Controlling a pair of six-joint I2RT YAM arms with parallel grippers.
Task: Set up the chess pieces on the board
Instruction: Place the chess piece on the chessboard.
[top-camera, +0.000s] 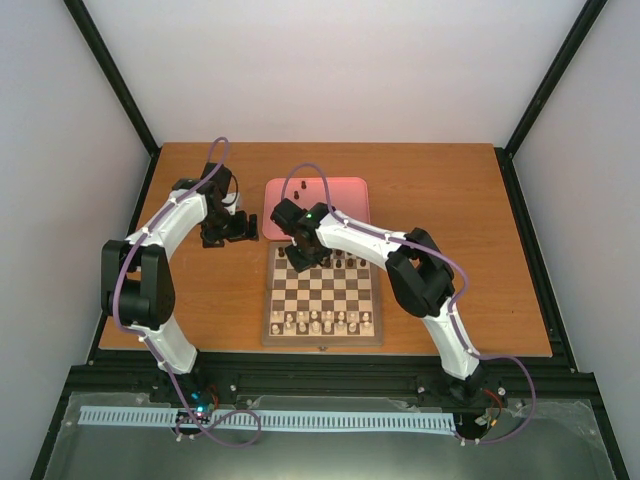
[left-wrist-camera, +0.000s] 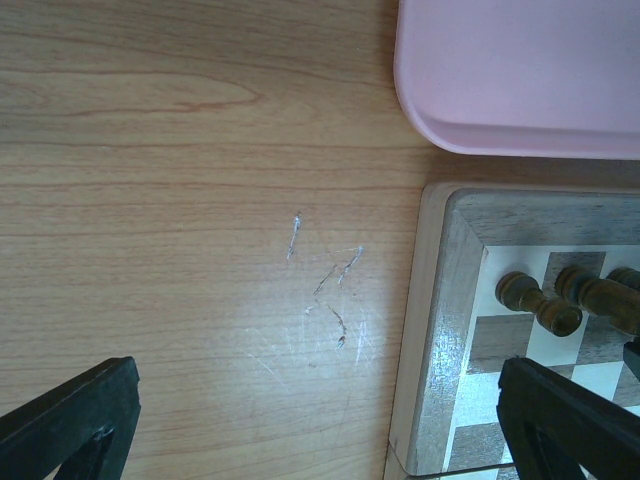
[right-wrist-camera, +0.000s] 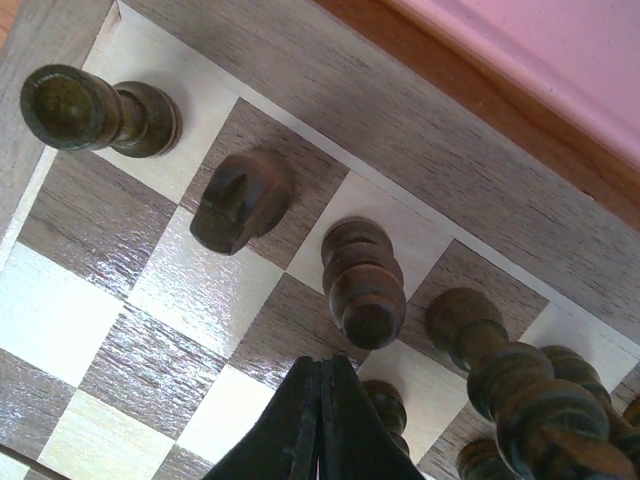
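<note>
Right gripper pinched shut on nothing, I hover over the board, chess pieces ranked just ahead; left gripper gapes, parked aside for clearance.

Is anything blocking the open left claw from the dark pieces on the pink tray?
Possibly: the shut right gripper hangs over the far-left corner of the chequered wooden board, close beside the path from the open left gripper to the small dark chess pieces on the pink tray.
</note>
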